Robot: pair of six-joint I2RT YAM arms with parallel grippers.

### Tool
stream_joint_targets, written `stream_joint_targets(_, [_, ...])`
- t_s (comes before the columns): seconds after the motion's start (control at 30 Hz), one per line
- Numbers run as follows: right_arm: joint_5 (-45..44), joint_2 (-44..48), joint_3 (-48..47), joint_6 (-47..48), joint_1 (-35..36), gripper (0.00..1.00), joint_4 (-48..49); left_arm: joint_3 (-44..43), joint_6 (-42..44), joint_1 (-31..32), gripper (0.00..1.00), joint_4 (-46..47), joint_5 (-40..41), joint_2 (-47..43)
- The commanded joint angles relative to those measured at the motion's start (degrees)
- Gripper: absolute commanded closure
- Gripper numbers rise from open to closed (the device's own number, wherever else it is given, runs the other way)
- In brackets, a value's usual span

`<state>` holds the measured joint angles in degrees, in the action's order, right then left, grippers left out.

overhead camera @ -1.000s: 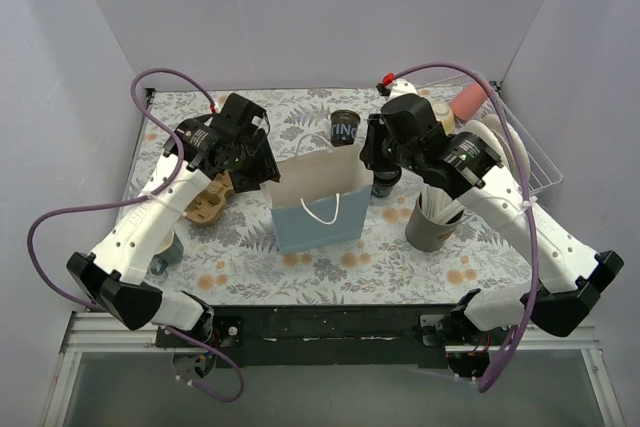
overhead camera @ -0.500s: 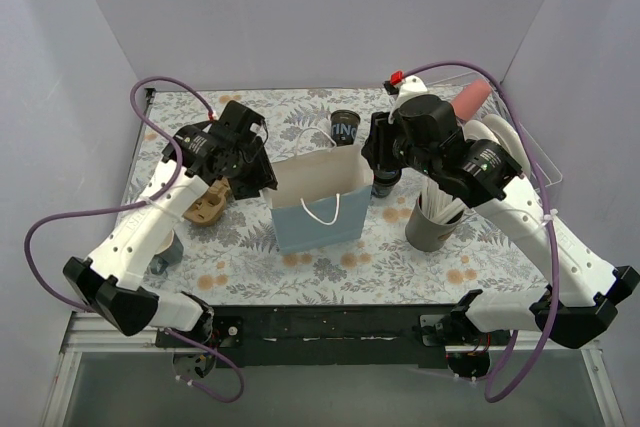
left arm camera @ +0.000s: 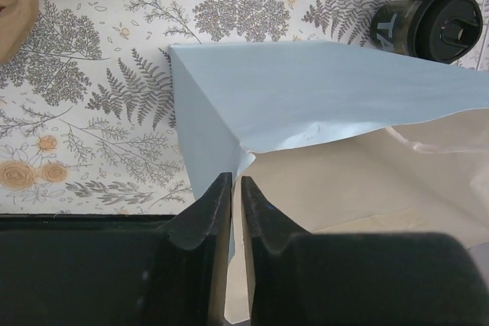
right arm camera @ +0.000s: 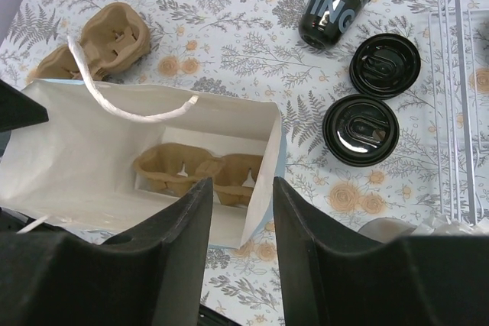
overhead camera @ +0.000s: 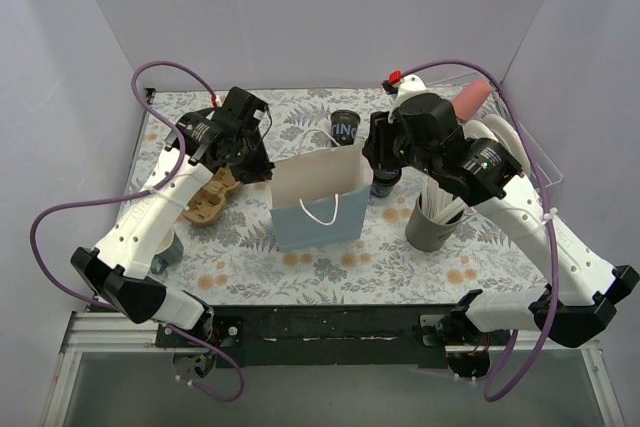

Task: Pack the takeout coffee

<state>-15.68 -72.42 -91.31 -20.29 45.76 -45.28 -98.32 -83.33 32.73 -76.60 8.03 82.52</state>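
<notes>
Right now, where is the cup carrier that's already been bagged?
Right wrist view: the cardboard cup carrier lies on the bottom of the open paper bag, mid-table, left of the nearest lidded coffee cup.

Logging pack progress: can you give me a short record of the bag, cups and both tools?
bag: upright, open, mid-table
left tool: shut on the bag's rim corner
right tool: open, over the bag's right wall, empty
carrier: inside the bag, no cups in it
cups: three, lidded, on the table beside the bag
spare carrier: on the table, outside the bag
</notes>
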Motion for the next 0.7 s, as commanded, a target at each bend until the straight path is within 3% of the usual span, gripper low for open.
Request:
stream_joint_targets(0.0, [-0.14,-0.79,-4.57,1.83,-0.23,0.53,-0.34,0.58,1.68,-0.12,0.94,-0.49,-1.70,-0.69])
stream_joint_targets(0.07, [-0.40,-0.96,-4.76,2.36,-0.41,0.52,-0.34,1.72,3.34,-0.21,1.00,1.78,-2.23,-0.95])
stream_joint_targets(0.13, [-0.75,-1.05,-4.76,3.59,-0.67,0.49,-0.43,2.52,5.88,-0.21,1.00,4.86,-2.85,-1.66])
stream_joint_targets(0.23, [-0.41,-1.75,-4.85,5.61,-2.42,0.45,-0.17,4.80,12.74,-0.21,1.00,18.79,-2.15,-5.43])
stream_joint_targets(0.33, [4.68,-3.86,-8.08,5.62,-9.09,0.45,-0.51,10.86,18.98,-0.21,1.00,31.54,-3.28,-11.67])
stream_joint_targets(0.47, [8.30,-5.62,-11.17,4.91,-16.82,0.35,-0.25,16.40,21.89,-0.21,1.00,36.87,-6.00,-17.12])
stream_joint_targets(0.67, [10.05,-4.66,-6.70,5.35,-19.65,0.23,0.36,26.24,19.79,-0.21,1.00,40.30,-7.94,-25.56])
